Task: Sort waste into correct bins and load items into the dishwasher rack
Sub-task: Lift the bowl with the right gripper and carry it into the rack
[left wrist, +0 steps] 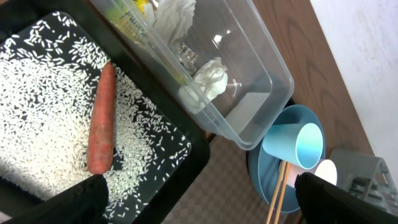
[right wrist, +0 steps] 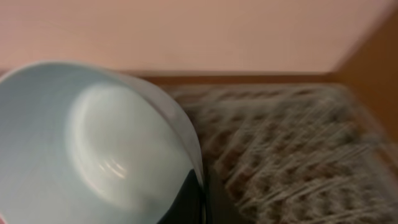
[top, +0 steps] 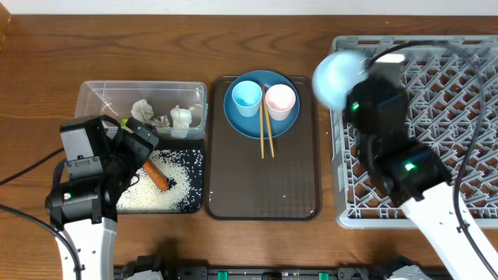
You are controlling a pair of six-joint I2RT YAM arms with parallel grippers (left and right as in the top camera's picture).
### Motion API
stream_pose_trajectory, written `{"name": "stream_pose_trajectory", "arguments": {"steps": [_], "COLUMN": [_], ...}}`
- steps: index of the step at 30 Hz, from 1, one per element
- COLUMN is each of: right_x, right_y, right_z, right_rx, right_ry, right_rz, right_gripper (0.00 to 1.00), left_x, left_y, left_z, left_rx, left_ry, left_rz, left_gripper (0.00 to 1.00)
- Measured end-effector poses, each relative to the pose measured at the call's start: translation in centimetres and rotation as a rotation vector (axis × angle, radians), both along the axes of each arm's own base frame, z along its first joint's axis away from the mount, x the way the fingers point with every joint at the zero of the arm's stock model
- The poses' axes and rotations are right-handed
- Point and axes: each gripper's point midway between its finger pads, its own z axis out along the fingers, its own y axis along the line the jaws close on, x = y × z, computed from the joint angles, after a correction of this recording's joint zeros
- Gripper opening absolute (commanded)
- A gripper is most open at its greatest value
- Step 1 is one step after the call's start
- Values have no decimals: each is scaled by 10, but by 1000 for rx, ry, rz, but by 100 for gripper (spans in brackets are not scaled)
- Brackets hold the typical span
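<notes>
My right gripper is shut on the rim of the white bowl, held in the air at the left edge of the grey dishwasher rack; the bowl fills the left half of the right wrist view. My left gripper is open and empty over the black tray, which holds rice grains and the orange carrot. The clear tub holds crumpled napkins and a yellow-green wrapper. The dark-blue plate carries a light-blue cup, a pinkish-white cup and chopsticks.
The plate rests at the far end of a dark brown serving tray between the black tray and the rack. The wooden table runs behind everything. A black cable hangs across the rack near my right arm.
</notes>
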Motion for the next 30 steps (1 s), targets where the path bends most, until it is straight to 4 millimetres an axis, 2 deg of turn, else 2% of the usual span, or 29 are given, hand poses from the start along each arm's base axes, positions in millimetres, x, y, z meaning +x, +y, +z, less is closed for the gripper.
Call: {"name": "stream_pose_trajectory", "arguments": {"steps": [3, 6, 9, 14, 17, 20, 25, 30], "right_x": [15, 31, 50, 78, 90, 100, 115, 136], "right_y": [-30, -58, -89, -138, -161, -178, -196, -194], "right_z": [18, 23, 20, -14, -32, -41, -67, -108], "right_rx": [-77, -174, -295, -544, -627, -674, -762, -889], "right_ry": [-72, -88, -66, 110, 173, 185, 251, 343], "right_rz": [-104, -185, -250, -305, -330, -358, -345, -264], "right_gripper": [1, 1, 1, 1, 1, 1, 1, 1], "left_x": [0, 0, 0, 0, 0, 0, 0, 0], "left_y": [0, 0, 0, 0, 0, 0, 0, 0], "left_z": [0, -1, -1, -1, -1, -1, 0, -1], "left_rx": [0, 0, -1, 0, 0, 0, 0, -1], "left_ry": [2, 2, 3, 2, 2, 2, 1, 3], "left_rz": [0, 0, 0, 0, 0, 0, 0, 0], "left_gripper": [98, 98, 98, 98, 98, 98, 98, 98]}}
